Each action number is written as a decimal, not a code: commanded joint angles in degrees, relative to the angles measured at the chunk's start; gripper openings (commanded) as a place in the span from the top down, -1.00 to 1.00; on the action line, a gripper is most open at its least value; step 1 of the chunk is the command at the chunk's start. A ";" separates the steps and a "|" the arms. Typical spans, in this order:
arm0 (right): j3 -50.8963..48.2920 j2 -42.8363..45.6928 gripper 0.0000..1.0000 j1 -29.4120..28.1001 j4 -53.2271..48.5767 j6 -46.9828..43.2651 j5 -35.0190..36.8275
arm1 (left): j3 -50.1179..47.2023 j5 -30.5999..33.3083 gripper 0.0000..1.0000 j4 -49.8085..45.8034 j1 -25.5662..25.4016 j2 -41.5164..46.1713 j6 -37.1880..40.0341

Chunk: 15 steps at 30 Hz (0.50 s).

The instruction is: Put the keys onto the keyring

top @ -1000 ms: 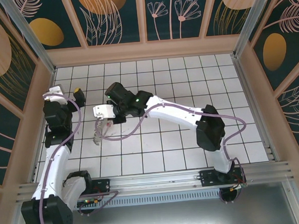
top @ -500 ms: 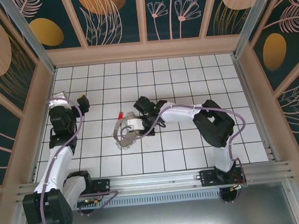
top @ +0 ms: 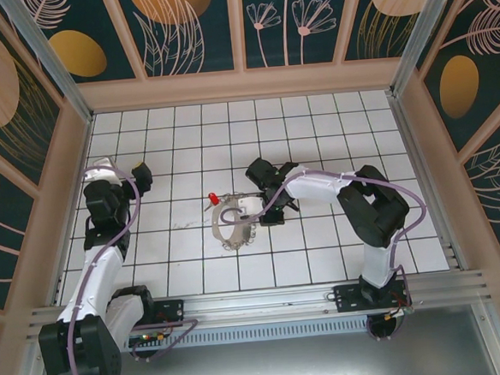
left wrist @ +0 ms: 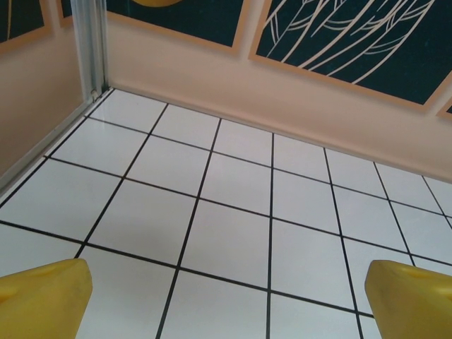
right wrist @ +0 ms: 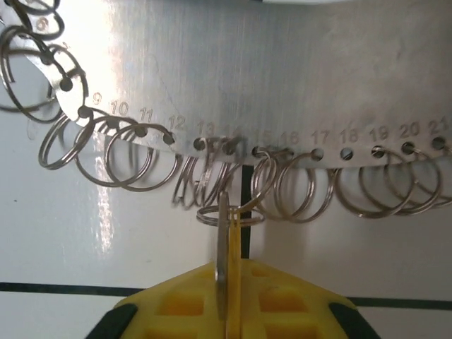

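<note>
- While the left gripper [top: 137, 173] hangs open near the left edge of the table [top: 314, 123], the top view puts the keyring [top: 232, 224] mid-table. Its red tag [top: 210, 197] points toward the far edge and the right gripper [top: 250, 211] is at its right side. Bare tiles lie all round.
- Left wrist: fingertips [left wrist: 42, 300] stand wide apart over bare tiles by the far-left corner wall [left wrist: 212, 85].
- Right wrist: fingers [right wrist: 176, 304] pinch a thin key [right wrist: 224, 244] edge-on, its tip at a small split ring [right wrist: 209, 220]. It is light, stiff, slippery metal, I judge, best held by the flat bow.
</note>
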<state>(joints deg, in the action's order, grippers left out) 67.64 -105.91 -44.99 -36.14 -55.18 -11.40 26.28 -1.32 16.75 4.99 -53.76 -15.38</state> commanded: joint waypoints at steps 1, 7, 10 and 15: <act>-0.66 1.86 0.67 0.06 -5.88 -0.54 3.40 | -2.03 1.30 -0.98 2.35 0.30 -0.17 -1.75; -1.62 2.96 0.68 1.13 -10.71 0.37 9.81 | -2.28 1.65 -0.98 1.86 0.28 -0.56 -0.82; -2.28 4.23 0.86 2.32 -10.80 1.08 8.77 | -2.27 1.98 -0.98 2.04 0.20 -0.86 -0.70; -4.34 6.03 0.88 2.97 -9.91 2.51 11.06 | -3.09 2.24 -0.98 3.13 0.10 -0.83 -1.59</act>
<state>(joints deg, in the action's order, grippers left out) 64.69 -101.97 -42.30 -43.64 -53.84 -2.83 23.99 0.14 17.19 4.99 -54.43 -16.23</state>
